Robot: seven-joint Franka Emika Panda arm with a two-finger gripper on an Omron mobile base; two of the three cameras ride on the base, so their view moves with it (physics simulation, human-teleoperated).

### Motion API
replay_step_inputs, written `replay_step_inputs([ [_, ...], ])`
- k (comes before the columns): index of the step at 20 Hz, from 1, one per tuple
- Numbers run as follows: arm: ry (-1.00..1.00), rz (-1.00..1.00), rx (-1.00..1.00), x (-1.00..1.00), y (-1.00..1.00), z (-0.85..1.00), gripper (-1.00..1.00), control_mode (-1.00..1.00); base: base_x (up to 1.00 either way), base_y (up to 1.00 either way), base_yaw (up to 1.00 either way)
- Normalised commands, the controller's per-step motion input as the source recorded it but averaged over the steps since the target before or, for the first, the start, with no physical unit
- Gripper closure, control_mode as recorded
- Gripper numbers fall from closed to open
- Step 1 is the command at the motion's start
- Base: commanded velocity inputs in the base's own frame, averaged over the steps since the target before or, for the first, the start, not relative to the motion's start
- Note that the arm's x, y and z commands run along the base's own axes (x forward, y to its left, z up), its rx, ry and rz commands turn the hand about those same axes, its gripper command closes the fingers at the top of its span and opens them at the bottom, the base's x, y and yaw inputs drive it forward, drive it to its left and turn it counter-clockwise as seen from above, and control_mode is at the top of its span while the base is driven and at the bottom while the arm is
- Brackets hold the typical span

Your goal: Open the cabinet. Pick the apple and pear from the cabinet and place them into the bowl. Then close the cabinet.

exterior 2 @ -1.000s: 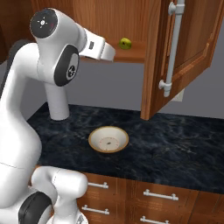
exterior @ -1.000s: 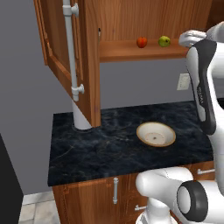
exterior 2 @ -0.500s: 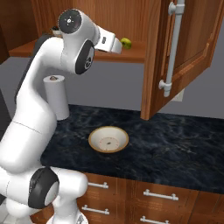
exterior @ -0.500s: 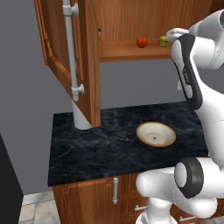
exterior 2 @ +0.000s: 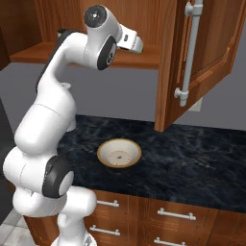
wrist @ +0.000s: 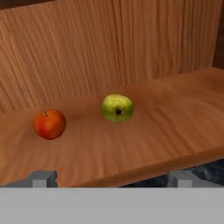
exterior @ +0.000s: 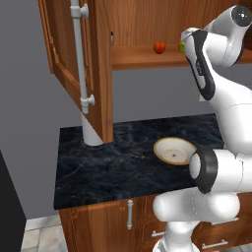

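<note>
Hand view: claw (wrist: pixel 111 178) spread wide, empty, facing pear (wrist: pixel 117 107) and apple (wrist: pixel 50 124) on shelf. Cabinet (exterior: pixel 91 69) already open. Bowl (exterior: pixel 173 150) empty on table (exterior: pixel 113 165). Left: both fruits moved, doors shut.

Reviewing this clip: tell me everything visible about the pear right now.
The pear is a small, roundish yellow-green fruit with a dark dimple facing the hand camera. It sits loose on the wooden shelf of the open cabinet, apart from the red apple, which lies to its left in both the hand view and the left base view. Nothing grips or touches it except the shelf. In the left base view the arm hides most of it.
</note>
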Motion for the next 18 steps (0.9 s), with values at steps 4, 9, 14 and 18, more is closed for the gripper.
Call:
replay_step_inputs([
  [4,-0.03,0.00,0.00,0.56,-0.16,-0.31,-1.00,-1.00,0.00,0.00,0.00],
  [9,-0.05,0.00,0.00,0.50,-0.17,-0.16,-1.00,-1.00,0.00,0.00,0.00],
  [14,0.00,0.00,0.00,0.64,-0.20,0.00,-1.00,-1.00,0.00,0.00,0.00],
  [18,0.00,0.00,0.00,0.62,-0.15,0.00,-1.00,-1.00,0.00,0.00,0.00],
])
